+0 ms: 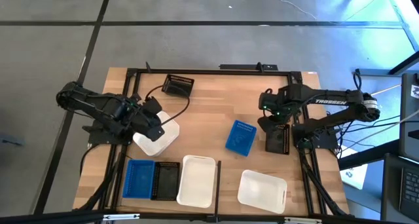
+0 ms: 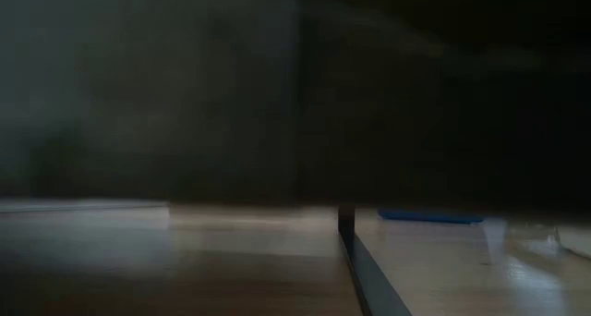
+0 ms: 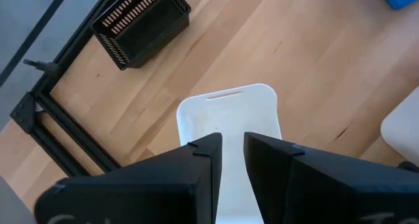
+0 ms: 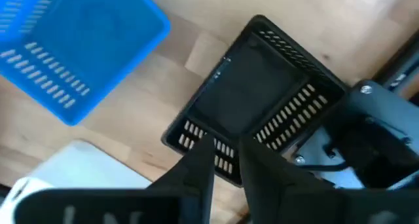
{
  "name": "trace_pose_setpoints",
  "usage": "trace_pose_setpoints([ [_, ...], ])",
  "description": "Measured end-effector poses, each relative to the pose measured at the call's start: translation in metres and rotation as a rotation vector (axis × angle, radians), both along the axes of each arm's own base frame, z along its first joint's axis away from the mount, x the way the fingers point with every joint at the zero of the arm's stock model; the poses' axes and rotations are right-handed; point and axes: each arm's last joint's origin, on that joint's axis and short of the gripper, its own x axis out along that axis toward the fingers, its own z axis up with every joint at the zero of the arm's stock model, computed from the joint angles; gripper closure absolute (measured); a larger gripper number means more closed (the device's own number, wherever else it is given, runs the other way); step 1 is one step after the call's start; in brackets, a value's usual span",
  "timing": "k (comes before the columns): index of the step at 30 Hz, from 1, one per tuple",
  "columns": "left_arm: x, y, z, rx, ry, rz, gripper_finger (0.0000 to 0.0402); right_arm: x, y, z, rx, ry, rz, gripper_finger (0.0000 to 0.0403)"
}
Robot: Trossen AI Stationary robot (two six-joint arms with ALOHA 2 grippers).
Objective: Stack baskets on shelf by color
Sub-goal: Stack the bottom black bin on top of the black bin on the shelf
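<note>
The left end effector [image 3: 232,178] fills the near part of its wrist view, and its two dark fingers [image 3: 196,178] stand close together with a thin gap. A white basket [image 3: 229,119] shows behind this gap, but the left end effector is part open, high above this basket, which sits on the wooden shelf [image 1: 209,99] under it. Ahead of this end effector, near the far left corner of the shelf, stands one black basket [image 3: 141,24], well apart from the white one.

The right end effector [image 4: 226,162] hangs well above a second black basket [image 4: 255,96]. There is a small gap between its fingers, and they do not hold the rim but are apart from it. This black basket lies beside the base of the right arm. A tilted blue basket [image 1: 240,137] rests to the left of the right end effector, near but not touching the black one.

Along the near edge of the shelf there is a row: another blue basket [image 1: 138,179], touching a third black basket [image 1: 166,181], then a white basket [image 1: 197,180], and farther right one more white basket [image 1: 262,189], which lies at an angle.

The low view is dark and blurred; only the wood surface and a blue strip are recognisable.
</note>
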Motion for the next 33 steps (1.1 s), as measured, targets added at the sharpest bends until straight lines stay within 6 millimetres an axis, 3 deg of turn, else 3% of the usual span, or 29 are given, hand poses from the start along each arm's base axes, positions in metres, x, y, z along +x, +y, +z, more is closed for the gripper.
trace_pose_setpoints([
  [7,0.0,0.0,0.0,0.0,0.0,0.0,0.0345,0.011,-0.001,-0.022,0.012,-0.09,-0.1,0.0332],
  [13,0.0,0.0,0.0,0.0,0.0,0.0,0.0345,0.001,0.001,-0.048,0.036,0.018,-0.237,0.0333],
  [21,0.0,0.0,0.0,0.002,0.003,-0.007,0.0345,0.003,0.001,-0.07,0.067,-0.037,-0.289,0.0333],
  [33,0.0,0.0,0.0,0.003,0.004,-0.008,0.0345,-0.011,0.003,-0.101,0.066,0.025,-0.313,0.0333],
])
